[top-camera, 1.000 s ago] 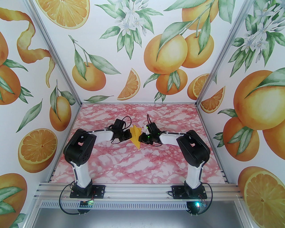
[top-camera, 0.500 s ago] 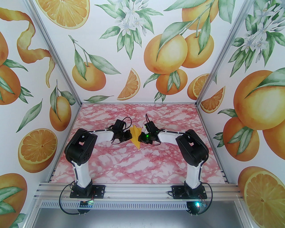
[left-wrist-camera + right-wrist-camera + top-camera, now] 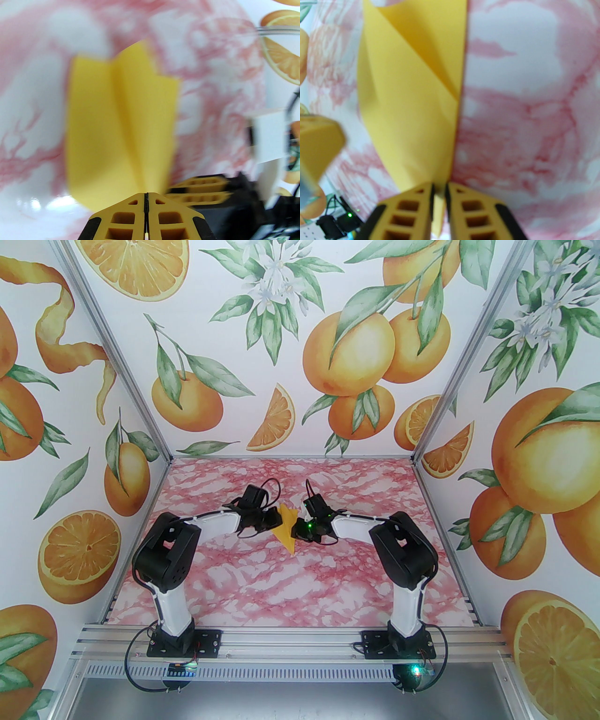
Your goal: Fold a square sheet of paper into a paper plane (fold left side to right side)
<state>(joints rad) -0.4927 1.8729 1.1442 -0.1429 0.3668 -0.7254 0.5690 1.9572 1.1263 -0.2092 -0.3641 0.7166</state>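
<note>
The square sheet of paper is a partly folded yellow paper plane (image 3: 287, 534) in the middle of the pink marbled table (image 3: 281, 596), its point toward the near side. My left gripper (image 3: 277, 520) comes in from the left and is shut on the plane's left edge. In the left wrist view the paper (image 3: 117, 129) fans out from the closed left gripper (image 3: 146, 195), with creases running away from it. My right gripper (image 3: 295, 529) holds the right side. The right wrist view shows the paper (image 3: 410, 105) pinched between the right gripper's (image 3: 439, 187) nearly closed fingers.
Walls printed with oranges close in the table at the left, back and right. An aluminium rail (image 3: 290, 643) carries both arm bases at the near edge. The left gripper's fingertip (image 3: 316, 140) shows blurred beside the paper, and the right gripper's fingers (image 3: 201, 187) lie beside the left one.
My left gripper has moved right and slightly up against the paper, and the plane's left side has risen and narrowed. The right gripper has edged a little left, still holding.
</note>
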